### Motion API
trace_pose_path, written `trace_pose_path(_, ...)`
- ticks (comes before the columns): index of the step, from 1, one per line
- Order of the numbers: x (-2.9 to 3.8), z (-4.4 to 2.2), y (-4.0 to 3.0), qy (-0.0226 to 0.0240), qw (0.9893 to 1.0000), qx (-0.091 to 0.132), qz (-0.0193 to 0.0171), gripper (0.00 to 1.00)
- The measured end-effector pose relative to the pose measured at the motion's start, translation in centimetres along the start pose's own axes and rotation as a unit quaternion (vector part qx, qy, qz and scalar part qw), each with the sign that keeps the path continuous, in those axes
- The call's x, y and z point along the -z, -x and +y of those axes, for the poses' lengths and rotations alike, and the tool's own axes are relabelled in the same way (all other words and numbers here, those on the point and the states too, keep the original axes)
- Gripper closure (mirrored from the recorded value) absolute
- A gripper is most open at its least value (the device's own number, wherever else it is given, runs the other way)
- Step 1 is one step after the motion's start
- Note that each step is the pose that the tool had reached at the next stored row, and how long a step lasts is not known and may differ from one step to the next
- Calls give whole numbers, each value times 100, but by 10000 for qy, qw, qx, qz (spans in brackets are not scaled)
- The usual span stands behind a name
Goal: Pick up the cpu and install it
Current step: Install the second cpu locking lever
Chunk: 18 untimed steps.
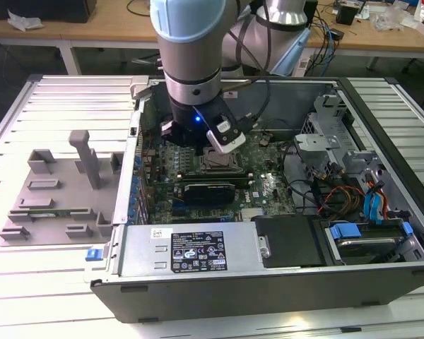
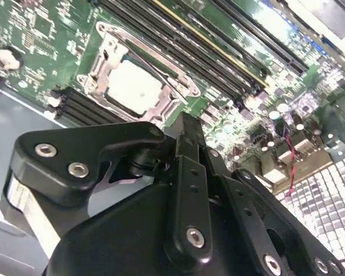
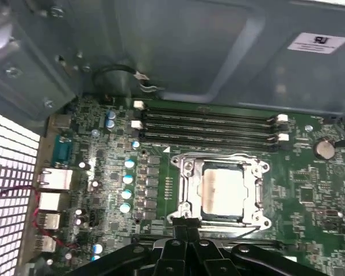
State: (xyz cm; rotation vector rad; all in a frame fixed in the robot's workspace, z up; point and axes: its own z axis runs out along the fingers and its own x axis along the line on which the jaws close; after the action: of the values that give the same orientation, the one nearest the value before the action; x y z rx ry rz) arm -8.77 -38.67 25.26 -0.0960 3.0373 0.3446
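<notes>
Gripper point(image 3: 187, 227) clenched, fingers point(image 2: 187, 144) pressed together with nothing between them, hovering just beside socket point(image 3: 221, 190) edge. Cpu point(image 3: 223, 187) seated flat inside socket's metal frame, silvery top showing in both wrist views point(image 2: 135, 86). Memory slots point(image 3: 210, 123) run alongside socket on motherboard point(image 3: 115, 172). Arm reaches down into open computer case point(image 1: 268, 268); grey tray point(image 1: 56, 191) lies outside the case, at exterior view's left.
</notes>
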Motion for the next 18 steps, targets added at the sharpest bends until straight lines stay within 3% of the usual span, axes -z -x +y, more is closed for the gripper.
trace_pose_path(3,-10,-10,134,-29,10000,-35,16,89)
trace_pose_path(7,-13,-41,238,-52,10000,-72,35,89)
trace_pose_path(9,-6,-78,236,-146,9999,-79,38,89)
trace_pose_path(10,-10,-99,234,-167,9998,-80,41,89)
trace_pose_path(12,-46,-118,224,-170,9998,-84,40,89)
trace_pose_path(18,-223,-151,76,-177,9997,-174,22,89)
